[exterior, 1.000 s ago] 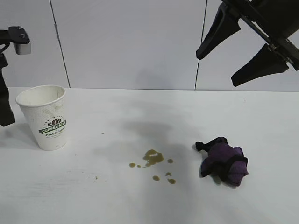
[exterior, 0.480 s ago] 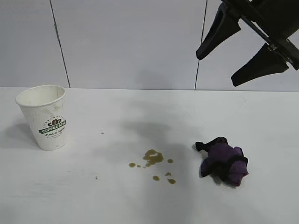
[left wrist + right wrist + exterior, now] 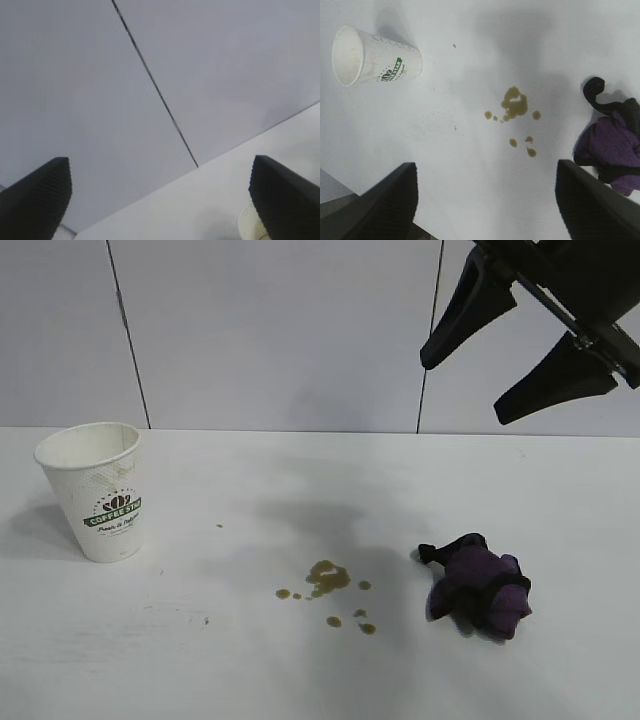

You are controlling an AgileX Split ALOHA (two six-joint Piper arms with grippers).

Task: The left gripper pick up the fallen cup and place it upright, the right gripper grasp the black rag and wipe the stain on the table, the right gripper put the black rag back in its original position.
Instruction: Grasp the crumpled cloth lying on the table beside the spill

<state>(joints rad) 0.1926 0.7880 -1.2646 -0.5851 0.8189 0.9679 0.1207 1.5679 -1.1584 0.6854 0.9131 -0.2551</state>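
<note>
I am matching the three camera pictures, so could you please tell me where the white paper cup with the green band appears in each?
Exterior view: the white paper cup with the green band stands upright at far left.
Left wrist view: only a pale sliver of rim at the bottom edge, beside a finger.
Right wrist view: upper left.
Shared landmark: the brown stain shows in the exterior and right wrist views.

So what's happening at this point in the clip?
The cup already stands upright at the left of the table. The left gripper is open, holds nothing, and is out of the exterior view. The right gripper hangs open above the table's right side, also empty. The brown stain is not yet wiped, and the rag, purple and black, lies crumpled just right of it.
</note>
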